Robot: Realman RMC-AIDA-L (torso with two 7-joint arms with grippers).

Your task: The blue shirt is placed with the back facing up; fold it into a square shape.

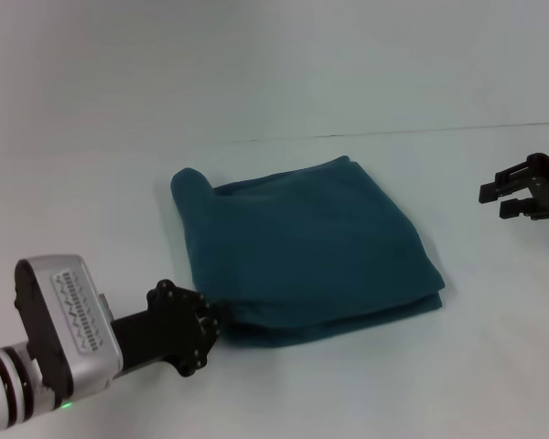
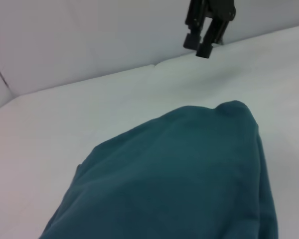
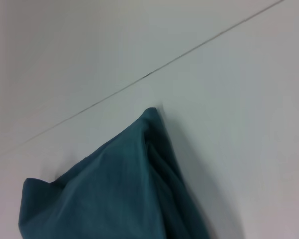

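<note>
The blue shirt [image 1: 306,247] lies in the middle of the white table, folded into a rough square with layered edges along its near side. A small bump of cloth sticks out at its far left corner. My left gripper [image 1: 212,315] is at the shirt's near left corner, right against the fabric. The left wrist view looks across the shirt [image 2: 179,174] from close by. My right gripper [image 1: 499,200] hovers open and empty to the right of the shirt, well apart from it, and it also shows in the left wrist view [image 2: 198,45]. The right wrist view shows a shirt [image 3: 114,194] corner.
The white table [image 1: 348,384] reaches back to a thin seam [image 1: 393,133] where a pale wall begins. Bare tabletop surrounds the shirt on every side.
</note>
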